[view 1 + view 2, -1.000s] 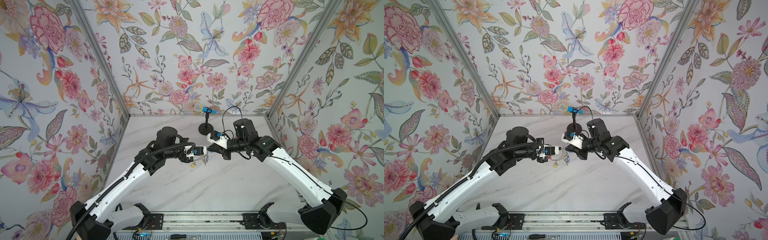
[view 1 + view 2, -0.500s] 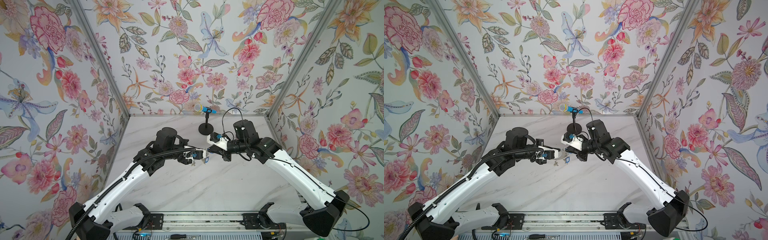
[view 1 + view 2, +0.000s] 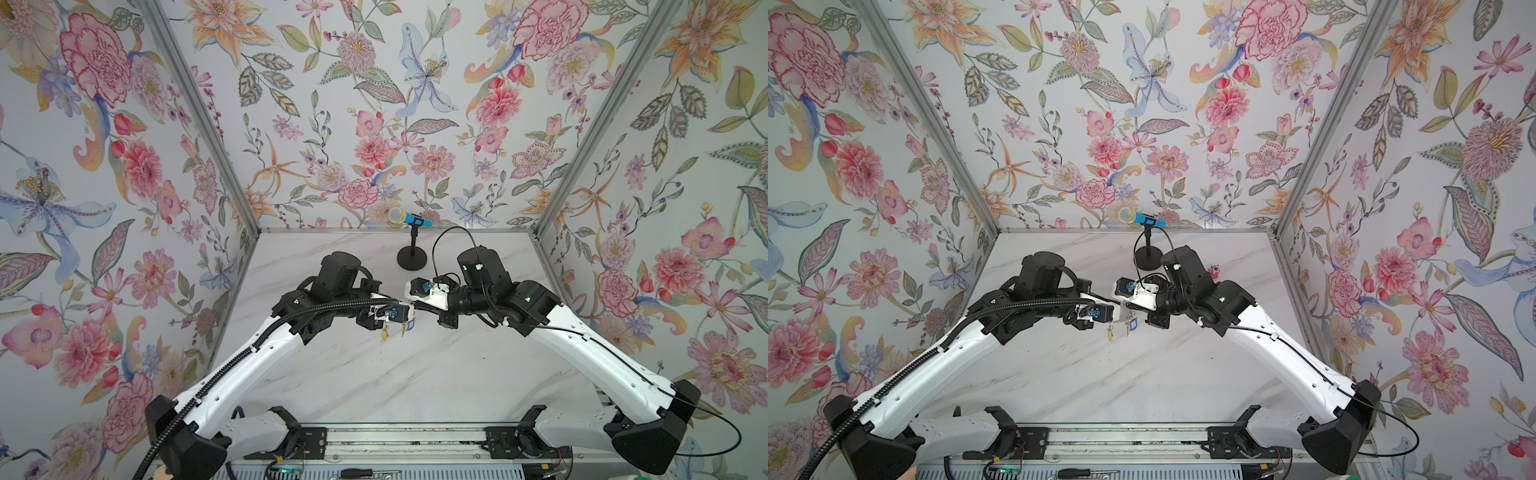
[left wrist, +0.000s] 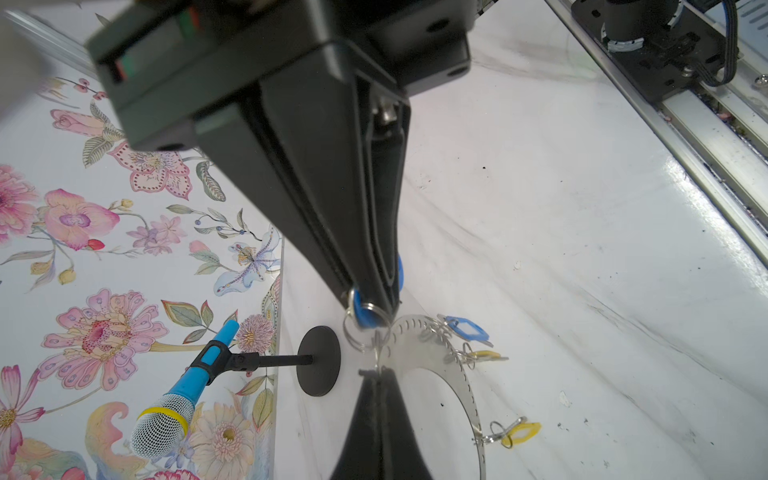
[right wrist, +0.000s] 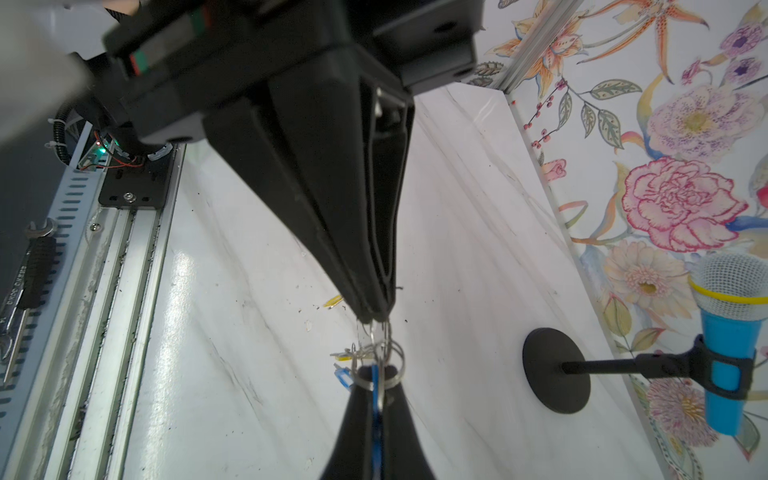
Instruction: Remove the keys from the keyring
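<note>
Keyring (image 4: 430, 351) near mic-stand base (image 4: 319, 360) stays clamped by left gripper; right gripper, pinching blue-tag key (image 4: 367, 314), now sits tip-to-tip, likely starting pull-off.

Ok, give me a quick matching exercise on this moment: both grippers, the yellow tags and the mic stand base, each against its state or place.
Things:
1. left gripper
2. right gripper
3. yellow tags
4. stand base

States or places:
a. standing on the table
b. shut on the keyring
c. hanging from the keyring
d. shut on a blue tag

Pairs: 1-b, 2-d, 3-c, 4-a.
</note>
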`<state>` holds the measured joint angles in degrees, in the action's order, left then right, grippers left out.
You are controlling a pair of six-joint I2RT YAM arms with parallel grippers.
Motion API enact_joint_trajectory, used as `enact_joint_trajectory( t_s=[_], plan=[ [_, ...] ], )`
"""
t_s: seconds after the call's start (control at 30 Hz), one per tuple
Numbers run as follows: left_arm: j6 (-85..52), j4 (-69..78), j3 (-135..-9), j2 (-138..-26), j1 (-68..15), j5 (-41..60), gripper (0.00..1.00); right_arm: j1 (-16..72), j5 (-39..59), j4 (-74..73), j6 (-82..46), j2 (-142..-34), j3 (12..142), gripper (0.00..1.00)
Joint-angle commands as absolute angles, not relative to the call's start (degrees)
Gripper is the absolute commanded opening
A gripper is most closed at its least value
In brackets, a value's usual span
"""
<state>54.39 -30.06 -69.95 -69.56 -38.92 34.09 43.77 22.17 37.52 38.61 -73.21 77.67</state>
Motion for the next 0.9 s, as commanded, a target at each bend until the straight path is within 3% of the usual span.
enact_joint_trajectory(
  t_s=[0.0, 0.37, 0.87],
  plan=[
    [56.2, -32.7, -72.0, -69.5, -38.9, 34.6, 0.0, 43.6, 20.9, 37.5, 39.9, -72.2, 80.6, 0.0],
    [57.0, -33.1, -72.1, -70.0, -39.8, 32.8, 0.0, 41.2, 24.1, 38.2, 38.9, -73.1, 82.3, 0.0],
    [54.0, -29.2, -72.3, -67.3, -40.7, 40.2, 0.0, 35.5, 25.4, 38.9, 38.4, -76.7, 81.7, 0.0]
  ],
)
